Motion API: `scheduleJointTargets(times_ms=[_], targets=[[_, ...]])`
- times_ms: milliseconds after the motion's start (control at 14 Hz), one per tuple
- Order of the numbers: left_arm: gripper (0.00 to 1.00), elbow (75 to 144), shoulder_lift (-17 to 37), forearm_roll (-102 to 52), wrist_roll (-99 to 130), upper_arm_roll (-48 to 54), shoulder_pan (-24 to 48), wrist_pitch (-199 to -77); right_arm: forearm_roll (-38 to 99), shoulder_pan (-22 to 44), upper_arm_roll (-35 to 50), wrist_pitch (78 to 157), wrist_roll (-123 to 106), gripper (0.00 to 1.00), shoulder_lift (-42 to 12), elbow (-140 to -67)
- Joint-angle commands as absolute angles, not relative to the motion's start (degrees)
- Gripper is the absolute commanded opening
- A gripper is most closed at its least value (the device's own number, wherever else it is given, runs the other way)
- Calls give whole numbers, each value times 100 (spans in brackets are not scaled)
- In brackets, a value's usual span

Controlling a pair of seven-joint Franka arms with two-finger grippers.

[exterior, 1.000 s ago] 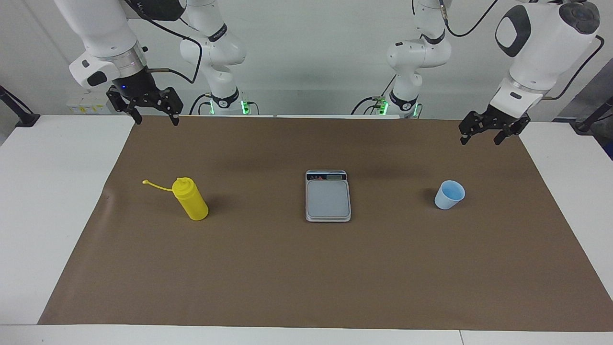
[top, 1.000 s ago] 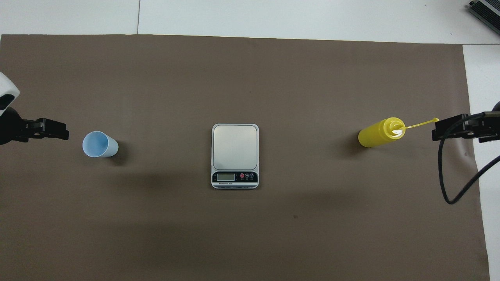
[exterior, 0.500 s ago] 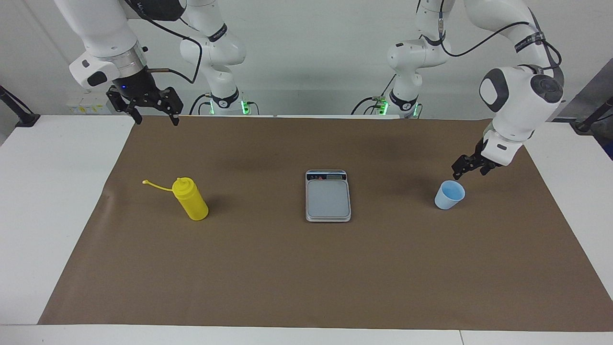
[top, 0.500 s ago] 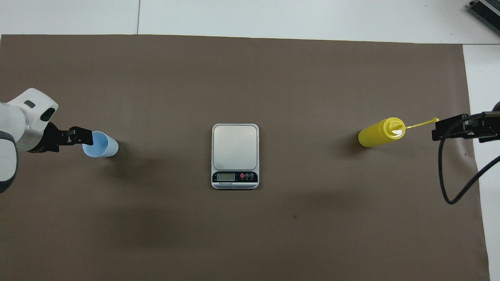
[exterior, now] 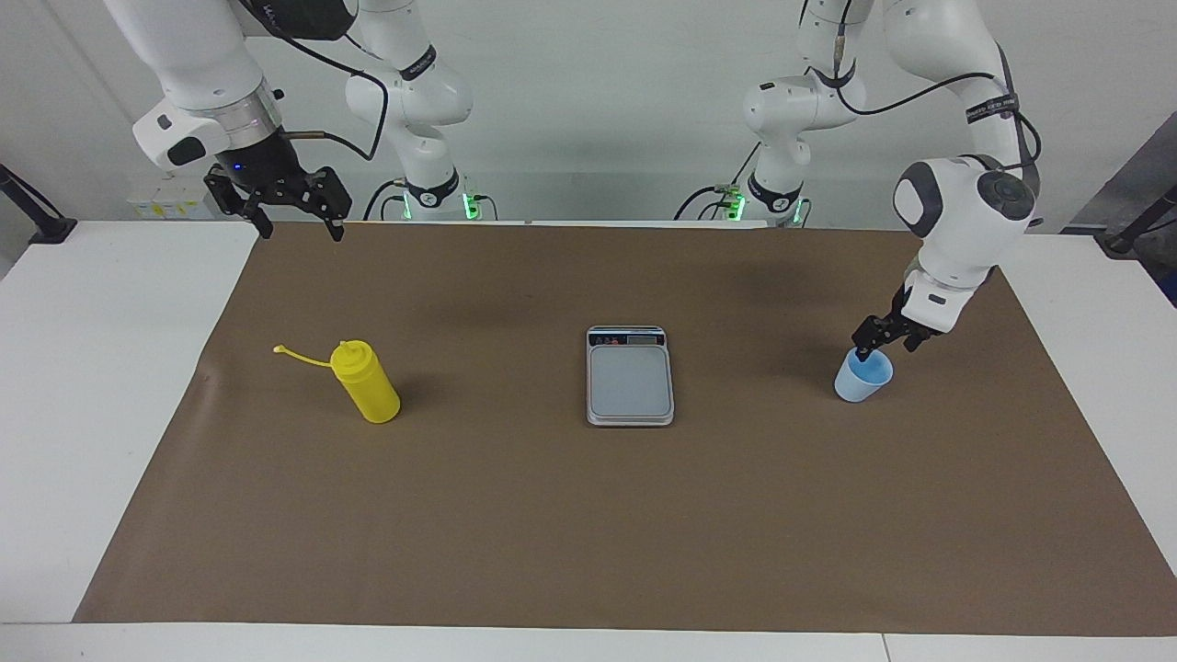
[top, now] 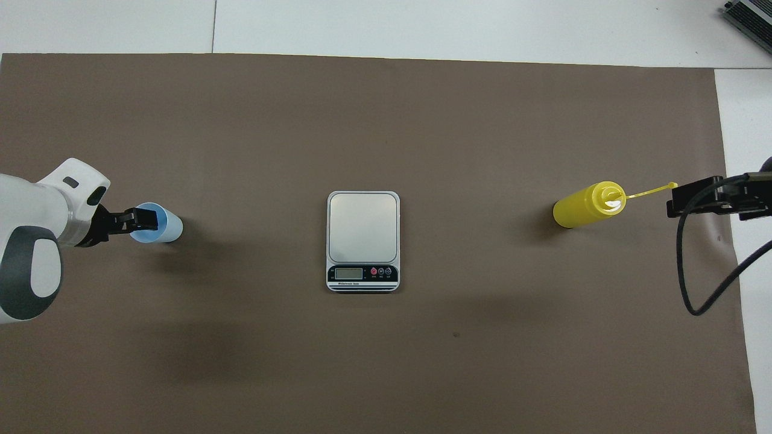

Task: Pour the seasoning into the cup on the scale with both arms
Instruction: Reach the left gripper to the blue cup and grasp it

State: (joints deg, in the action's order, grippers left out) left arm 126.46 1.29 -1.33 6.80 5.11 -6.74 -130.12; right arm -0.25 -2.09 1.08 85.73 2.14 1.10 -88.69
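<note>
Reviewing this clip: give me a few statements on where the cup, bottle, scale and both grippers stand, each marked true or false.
1. The cup stands on the scale. False: it stands on the brown mat, toward the left arm's end.
2. The left gripper is at the cup's rim, open. True.
3. The right gripper holds the yellow bottle. False: it hangs open and empty, up in the air, apart from the bottle.
4. The scale's plate is bare. True.
5. The bottle's cap strap hangs loose. True.
</note>
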Motion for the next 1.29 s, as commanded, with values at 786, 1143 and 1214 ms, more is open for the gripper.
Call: scheduleJointTargets(times_ms=[786,1143,1214], targets=[[0,12692,404,-53,563,563,-747,-13219,70,-290,141,8604,176,100,264,-9053],[0,12184,544,-53,562,563,-738,-12685,70,-290,149,8604,176,100,264,-9053],[0,11955,588,-44,571,563,-721,-12439,70,-290,149,8604,176,100,264,-9053]])
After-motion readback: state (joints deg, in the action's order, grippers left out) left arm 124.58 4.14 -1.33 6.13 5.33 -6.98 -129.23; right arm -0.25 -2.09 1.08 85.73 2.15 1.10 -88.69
